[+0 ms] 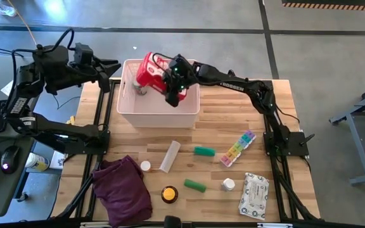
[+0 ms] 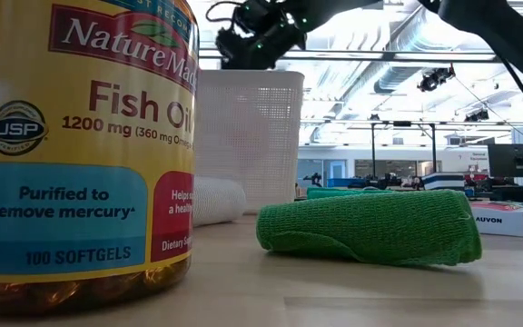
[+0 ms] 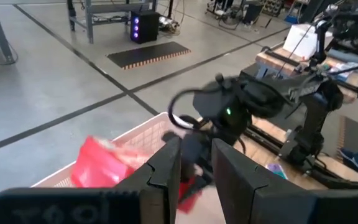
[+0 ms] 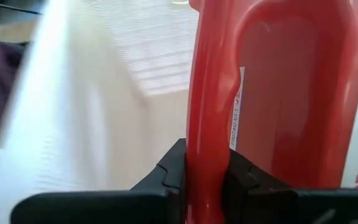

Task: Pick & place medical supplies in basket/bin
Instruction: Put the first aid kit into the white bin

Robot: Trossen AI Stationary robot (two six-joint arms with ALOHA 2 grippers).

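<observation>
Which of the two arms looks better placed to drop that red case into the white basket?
The right: its gripper is shut on the red case, over the basket. The left gripper waits outside the basket.

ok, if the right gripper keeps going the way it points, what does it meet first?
Probably the floor of the white basket. The right gripper points down into it, shut on the red first-aid case, so the case would likely touch first; depth unclear.
</observation>
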